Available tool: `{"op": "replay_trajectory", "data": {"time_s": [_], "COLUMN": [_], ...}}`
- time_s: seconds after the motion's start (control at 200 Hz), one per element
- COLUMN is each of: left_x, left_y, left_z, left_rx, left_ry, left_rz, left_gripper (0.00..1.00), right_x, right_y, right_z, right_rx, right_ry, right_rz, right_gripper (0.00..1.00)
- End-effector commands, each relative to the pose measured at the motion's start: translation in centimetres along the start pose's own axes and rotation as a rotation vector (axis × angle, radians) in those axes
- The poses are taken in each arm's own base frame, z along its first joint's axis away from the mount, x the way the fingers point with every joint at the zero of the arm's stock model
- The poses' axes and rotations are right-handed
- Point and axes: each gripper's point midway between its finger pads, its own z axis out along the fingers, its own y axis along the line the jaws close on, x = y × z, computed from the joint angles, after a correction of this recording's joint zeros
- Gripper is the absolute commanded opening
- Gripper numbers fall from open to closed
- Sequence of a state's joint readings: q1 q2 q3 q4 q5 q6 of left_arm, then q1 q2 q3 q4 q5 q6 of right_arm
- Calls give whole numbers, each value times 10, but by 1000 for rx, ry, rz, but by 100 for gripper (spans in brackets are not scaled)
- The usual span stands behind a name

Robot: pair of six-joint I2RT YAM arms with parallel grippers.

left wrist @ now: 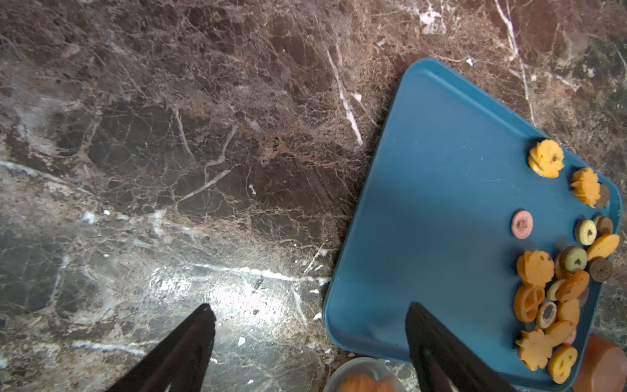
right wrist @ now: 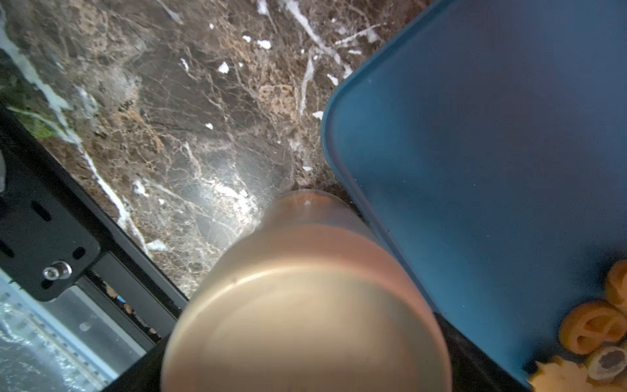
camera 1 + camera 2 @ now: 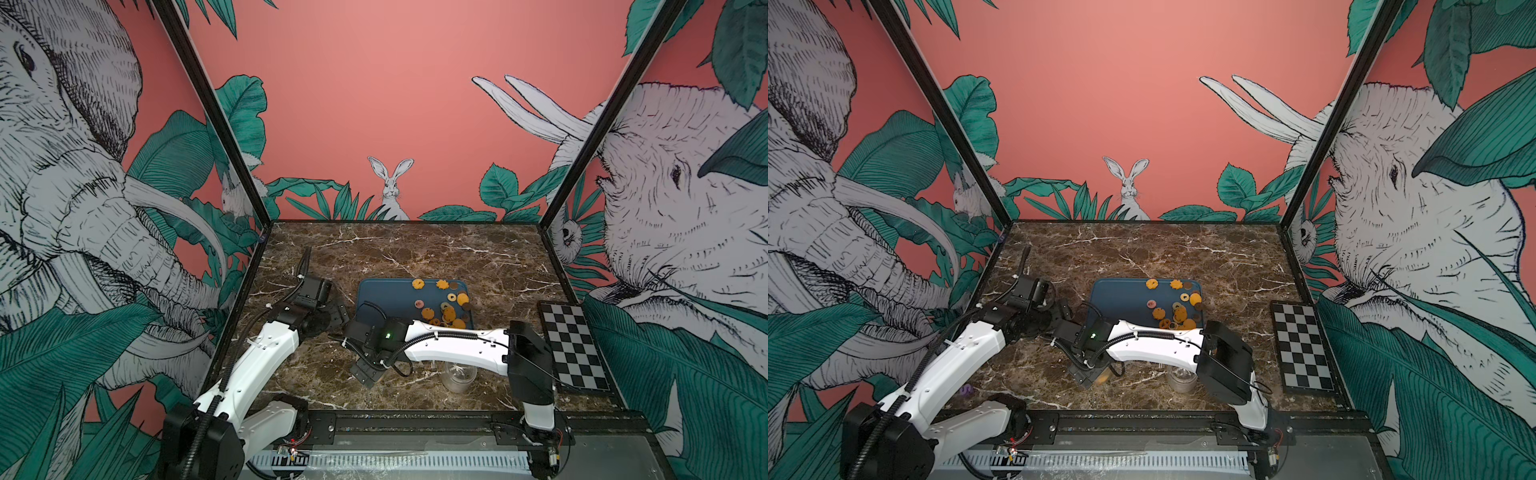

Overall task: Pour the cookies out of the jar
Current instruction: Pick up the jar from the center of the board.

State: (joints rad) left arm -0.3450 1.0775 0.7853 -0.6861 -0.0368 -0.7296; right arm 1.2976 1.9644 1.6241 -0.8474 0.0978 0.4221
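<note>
Cookies (image 3: pixel 446 311) lie by the tray's (image 3: pixel 386 299) right edge; the jar (image 3: pixel 459 376), seemingly empty, stands near the desk's (image 3: pixel 415 249) front edge. Left fingers (image 1: pixel 179 349) are apart; of the right fingers (image 3: pixel 365 374) I cannot tell. Pouring looks done, so best retreat slowly, clear of the jar

Pink jungle-mural walls (image 3: pixel 374 104), painted rabbit (image 3: pixel 390 187), dark marble tabletop (image 3: pixel 415 249), checkerboard (image 3: pixel 573 345)

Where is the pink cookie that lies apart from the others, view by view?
Both top views: the pink cookie lies mid-tray, just left of the orange heap.
Left wrist: the cookie sits alone beside the heap.
Right wrist: not in it.
Shared landmark: the blue tray.
</note>
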Motion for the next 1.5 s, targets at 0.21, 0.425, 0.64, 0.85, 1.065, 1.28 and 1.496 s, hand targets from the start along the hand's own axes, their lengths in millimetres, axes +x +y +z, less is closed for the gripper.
{"op": "replay_trajectory", "data": {"time_s": [0.21,0.425,0.64,0.85,1.065,1.28,1.496], "left_x": [5,3,-5,-16,-24,-6,13], "left_y": [6,4,-8,-30,-88,-165,-204], "left_z": [2,-3,-10,-19,-43,-82,-115], "left_rx": [-3,10,58,155,429,677,859], "left_ry": [1,-12,-27,-62,-126,-212,-320], "left_rz": [-17,1,15,43,149,448,650], "left_gripper": [90,87,86,85,84,84,98], "right_x": [-3,-7,-20,-21,-1,20,28], "right_y": [-11,-4,-14,-61,-125,-166,-185], "right_z": [-4,-33,-92,-136,-168,-192,-210], "right_rx": [83,44,17,63,101,48,-36], "right_ry": [-31,-91,-219,-308,-337,-373,-412], "right_rz": [17,11,64,228,488,682,765], "right_gripper": [65,0,0,0,0,0,0]}}
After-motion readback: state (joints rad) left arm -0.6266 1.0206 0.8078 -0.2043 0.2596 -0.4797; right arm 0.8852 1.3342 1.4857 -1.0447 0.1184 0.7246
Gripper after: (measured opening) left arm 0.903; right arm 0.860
